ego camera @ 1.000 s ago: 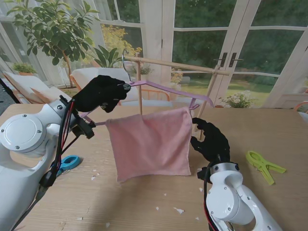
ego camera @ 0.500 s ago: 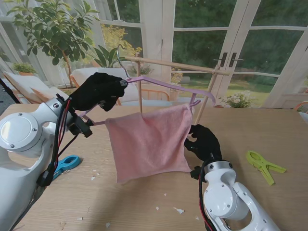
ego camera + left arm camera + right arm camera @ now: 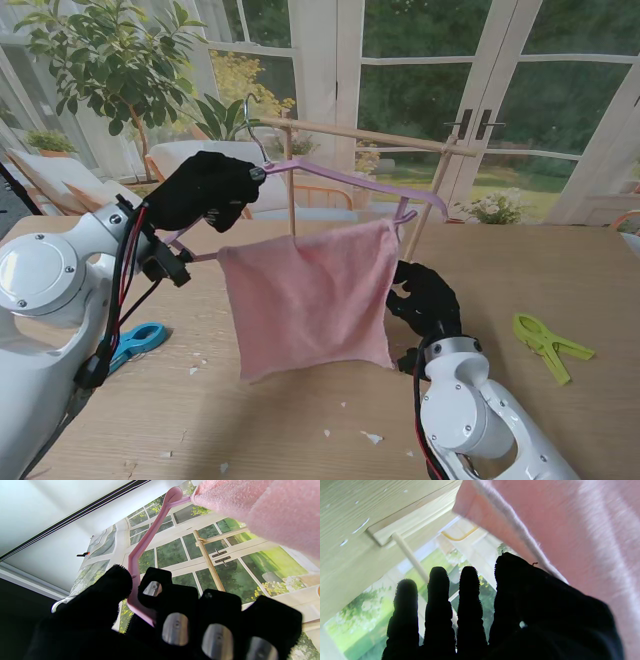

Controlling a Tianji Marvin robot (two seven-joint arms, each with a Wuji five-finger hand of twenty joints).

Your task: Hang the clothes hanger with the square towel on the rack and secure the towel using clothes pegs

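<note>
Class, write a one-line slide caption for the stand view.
Left hand lifts the hanger with its towel toward the rack; right hand open beside the towel.

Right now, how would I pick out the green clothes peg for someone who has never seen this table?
Start at the wooden table in the stand's view and look to its right side, past the right hand. The green clothes peg lies flat there, alone; the only other peg, a blue one, lies on the left.

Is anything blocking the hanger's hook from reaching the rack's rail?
Nothing visible does. The left hand holds the hanger with its metal hook raised beside the left end of the rack's rail; only open air shows between hook and rail.
</note>
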